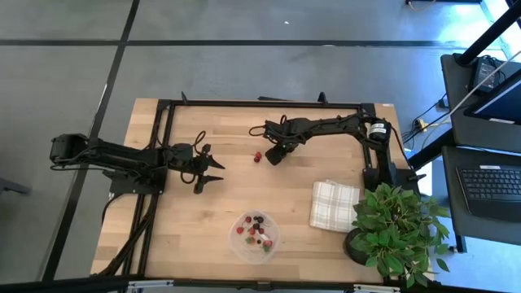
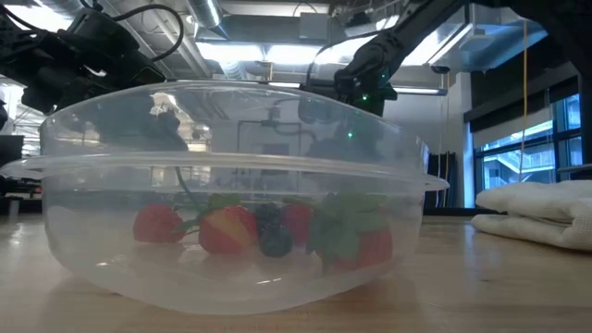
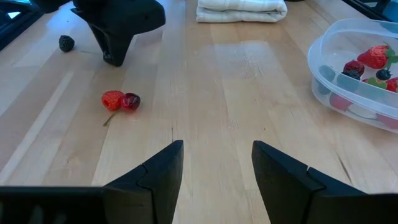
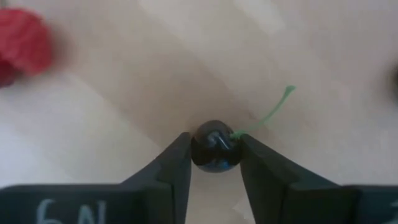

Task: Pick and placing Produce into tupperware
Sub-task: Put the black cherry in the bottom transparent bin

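The clear round tupperware stands near the table's front edge with several red and dark berries inside; it also shows in the left wrist view. My right gripper is at the table's far middle, shut on a dark berry with a green stem. Two red berries lie on the wood just left of it. A dark berry lies on the table beyond it. My left gripper is open and empty, left of the red berries. My right gripper pinches the small dark berry's two sides between its two fingertips, the fingers pointing down from above. The green stem sticks out free to one side. The berry is low over the wood; whether it rests on the table, I cannot tell.
A folded white checked cloth lies right of the tupperware, and a leafy potted plant stands at the front right corner. Bare wood lies between the two grippers and the tupperware.
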Robot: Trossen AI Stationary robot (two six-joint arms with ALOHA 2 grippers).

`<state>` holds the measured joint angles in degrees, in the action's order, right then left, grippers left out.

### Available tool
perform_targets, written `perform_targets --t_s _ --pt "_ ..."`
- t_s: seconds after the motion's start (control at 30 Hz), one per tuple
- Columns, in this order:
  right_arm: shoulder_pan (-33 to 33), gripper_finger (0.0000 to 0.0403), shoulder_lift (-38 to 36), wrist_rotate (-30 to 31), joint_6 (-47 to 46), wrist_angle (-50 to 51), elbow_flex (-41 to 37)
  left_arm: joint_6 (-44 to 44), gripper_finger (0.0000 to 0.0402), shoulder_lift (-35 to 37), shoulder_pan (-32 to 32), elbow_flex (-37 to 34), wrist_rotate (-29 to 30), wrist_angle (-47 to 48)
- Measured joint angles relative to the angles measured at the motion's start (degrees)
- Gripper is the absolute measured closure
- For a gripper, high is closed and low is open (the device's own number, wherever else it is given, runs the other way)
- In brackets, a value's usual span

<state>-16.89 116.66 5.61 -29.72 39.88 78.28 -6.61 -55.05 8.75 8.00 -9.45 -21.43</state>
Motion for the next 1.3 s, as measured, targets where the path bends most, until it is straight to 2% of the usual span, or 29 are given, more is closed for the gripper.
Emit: perform_targets --t_s 0.17,0.3,0.5,0.63,0.9,1.03,1.3 --pt "2.3 0.0287 0.0 -1.1 0.4 1.6 0.9 0.0 0.0217 0.0 0.0 0.0 0.0 0.0" --pt "5.2 0.0279 0.0 -1.2 0.4 5.9 4.4 0.0 0.0217 0.0 0.0 0.0 0.0 0.0" --pt "11.9 0.0282 0.0 -1.3 0.3 11.5 12.1 0.0 0.0217 0.0 0.0 0.0 0.0 0.0" --pt "17.8 0.0282 0.0 -1.3 0.2 11.1 16.6 0.0 0.0217 0.0 0.0 0.0 0.0 0.0" --pt "29.5 0.0281 0.0 -1.3 3.0 -2.0 18.6 0.0 0.0217 0.0 0.0 0.0 0.0 0.0" --pt "34.0 0.0281 0.0 -1.3 7.8 -3.3 18.6 0.0 0.0217 0.0 0.0 0.0 0.0 0.0" --pt "38.7 0.028 0.0 -1.3 6.1 -4.6 18.6 0.0 0.0217 0.0 0.0 0.0 0.0 0.0"
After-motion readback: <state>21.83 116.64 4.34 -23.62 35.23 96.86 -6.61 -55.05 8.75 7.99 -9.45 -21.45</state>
